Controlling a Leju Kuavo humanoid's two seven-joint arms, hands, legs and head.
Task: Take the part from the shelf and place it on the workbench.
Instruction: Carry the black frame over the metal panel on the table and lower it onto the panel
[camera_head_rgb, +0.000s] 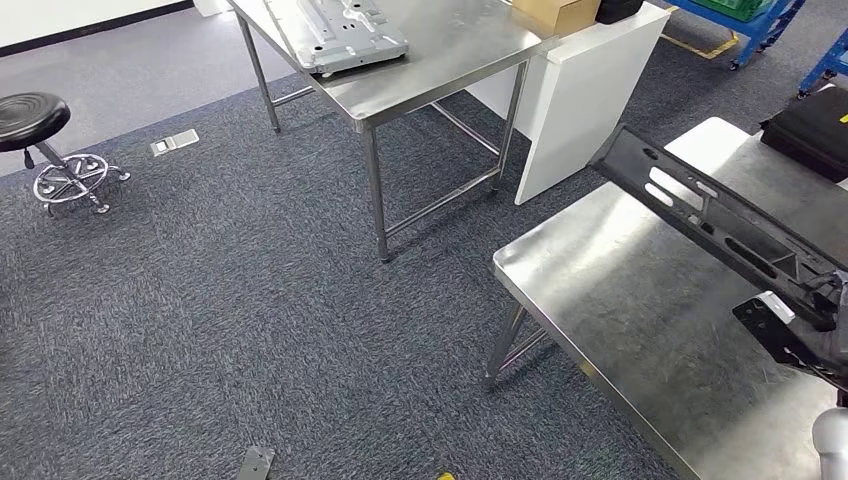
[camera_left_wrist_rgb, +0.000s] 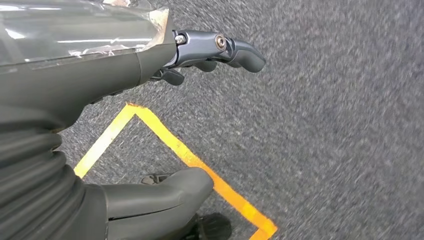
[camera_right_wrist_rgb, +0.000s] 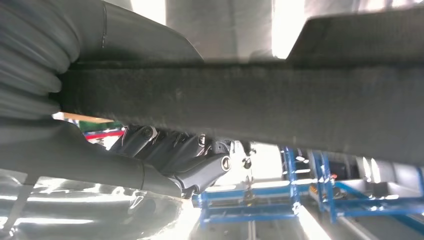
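Observation:
A long black plastic part (camera_head_rgb: 715, 215) with cut-outs hangs slanted above the steel workbench (camera_head_rgb: 620, 290) at the right. My right hand (camera_head_rgb: 815, 315) grips its near end at the right edge of the head view. In the right wrist view the part (camera_right_wrist_rgb: 250, 107) runs across as a dark felt-covered bar, with the fingers (camera_right_wrist_rgb: 175, 155) curled around it. My left hand (camera_left_wrist_rgb: 200, 55) hangs over grey carpet with its fingers and thumb (camera_left_wrist_rgb: 160, 197) apart and nothing between them.
A second steel table (camera_head_rgb: 440, 70) stands at the back with a grey metal panel (camera_head_rgb: 345, 35) and a cardboard box (camera_head_rgb: 555, 12) on it. A white board (camera_head_rgb: 585, 100) leans beside it. A black stool (camera_head_rgb: 40, 130) stands at the far left. Blue racks (camera_head_rgb: 760, 20) stand at the back right. Yellow floor tape (camera_left_wrist_rgb: 200, 165) lies below my left hand.

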